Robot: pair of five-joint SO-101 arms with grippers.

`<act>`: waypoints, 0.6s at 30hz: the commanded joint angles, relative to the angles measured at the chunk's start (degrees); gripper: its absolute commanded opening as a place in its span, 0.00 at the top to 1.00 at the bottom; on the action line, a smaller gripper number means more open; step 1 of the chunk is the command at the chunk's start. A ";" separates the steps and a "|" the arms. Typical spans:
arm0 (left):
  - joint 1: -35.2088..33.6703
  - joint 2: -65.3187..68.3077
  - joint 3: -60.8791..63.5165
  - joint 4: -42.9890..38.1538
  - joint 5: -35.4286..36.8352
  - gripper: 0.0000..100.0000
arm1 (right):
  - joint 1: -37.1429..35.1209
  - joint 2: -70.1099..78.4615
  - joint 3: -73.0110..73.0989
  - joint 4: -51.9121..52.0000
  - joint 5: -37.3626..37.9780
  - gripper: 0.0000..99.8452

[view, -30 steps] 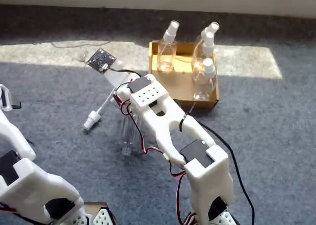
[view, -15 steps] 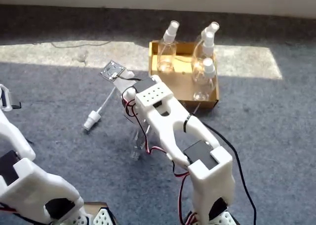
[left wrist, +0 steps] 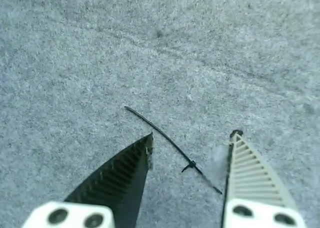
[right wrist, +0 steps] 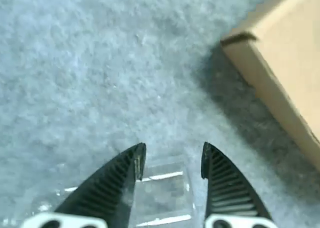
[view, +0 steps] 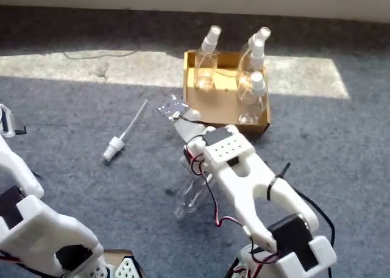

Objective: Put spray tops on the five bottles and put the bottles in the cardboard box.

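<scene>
Nearest us, the left gripper point(left wrist: 192, 135) hangs with its jaws spread over the carpet point(left wrist: 75, 63), with only a black cable tie point(left wrist: 167, 140) lying below. Next, the right gripper point(right wrist: 172, 153) is open over the clear bottle point(view: 191, 197). The bottle has travelled with the arm over the last second, back from beside the spray top toward the robot, and has turned while lying on its side. That uncovers the spray top point(view: 115, 146) (its dip tube now lies fully in sight on the carpet), so this last bottle is still uncapped. Its neck points out from under the arm. Farthest off, the cardboard box point(view: 187, 77) holds four capped bottles point(view: 251, 94).
</scene>
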 commanded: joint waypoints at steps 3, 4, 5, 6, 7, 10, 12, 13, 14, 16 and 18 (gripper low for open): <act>1.45 -0.66 -2.77 0.35 -0.09 0.77 | 9.01 -11.30 6.55 -0.66 -0.18 0.85; 1.45 -0.66 -2.77 0.35 -0.09 0.77 | 10.59 -12.97 8.31 -0.66 -0.09 0.85; 1.45 -0.66 -2.77 0.35 -0.09 0.77 | 12.26 -14.64 9.89 -0.66 0.00 0.85; 1.45 -0.66 -2.77 0.35 -0.09 0.77 | 13.58 -16.40 11.56 -0.66 0.18 0.85; 1.45 -0.66 -2.77 0.35 -0.09 0.77 | 14.73 -18.24 13.41 -0.66 1.32 0.85; 1.54 -0.66 -2.77 0.44 -0.09 0.77 | 16.92 -24.84 19.30 -0.31 4.31 0.85; 1.54 -0.66 -2.77 0.44 -0.09 0.77 | 18.51 -30.20 23.16 -0.31 5.89 0.85; 1.54 -0.66 -2.77 0.44 -0.09 0.77 | 19.21 -33.01 24.66 -0.22 7.21 0.85; 1.54 -0.66 -2.77 0.44 -0.09 0.77 | 19.91 -35.82 25.80 0.92 8.18 0.85; 1.54 -0.66 -2.68 0.44 -0.09 0.77 | 21.05 -40.48 26.24 6.81 9.58 0.84; 1.54 -0.66 -2.68 0.44 -0.09 0.77 | 20.97 -44.00 19.47 13.85 10.37 0.84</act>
